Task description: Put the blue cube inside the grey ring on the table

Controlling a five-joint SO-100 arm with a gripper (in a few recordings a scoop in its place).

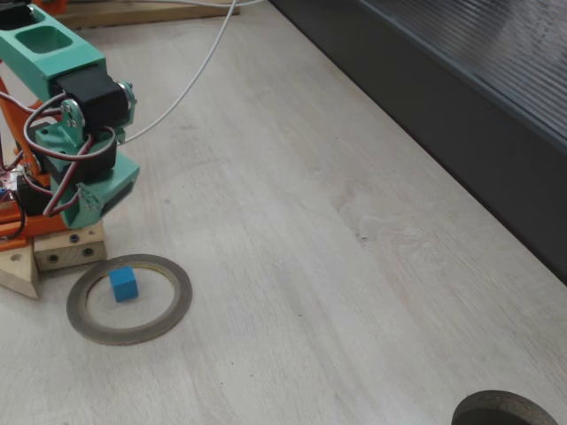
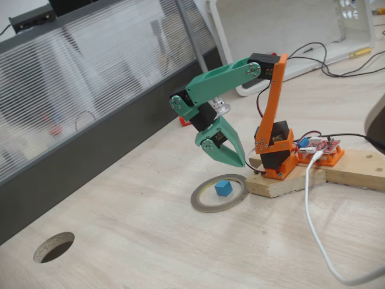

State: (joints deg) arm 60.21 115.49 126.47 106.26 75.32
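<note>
The small blue cube (image 1: 123, 283) (image 2: 223, 188) rests flat on the pale wood table (image 1: 319, 248) (image 2: 150, 241), inside the opening of the thin grey ring (image 1: 168, 317) (image 2: 201, 205) and toward its arm-side rim. It touches neither the ring nor the gripper. My green gripper (image 1: 91, 209) (image 2: 238, 162) hangs just above the ring's edge closest to the arm's base, tip angled downward. Its jaws look pressed together with nothing between them.
The arm's orange base sits on a wooden block (image 1: 64, 252) (image 2: 283, 183) right beside the ring. A dark ribbed panel (image 1: 496, 106) (image 2: 72, 126) borders the table. There is a round hole (image 1: 505, 411) (image 2: 54, 247) in the tabletop, and a white cable (image 1: 199, 66) (image 2: 313, 217) trails across it.
</note>
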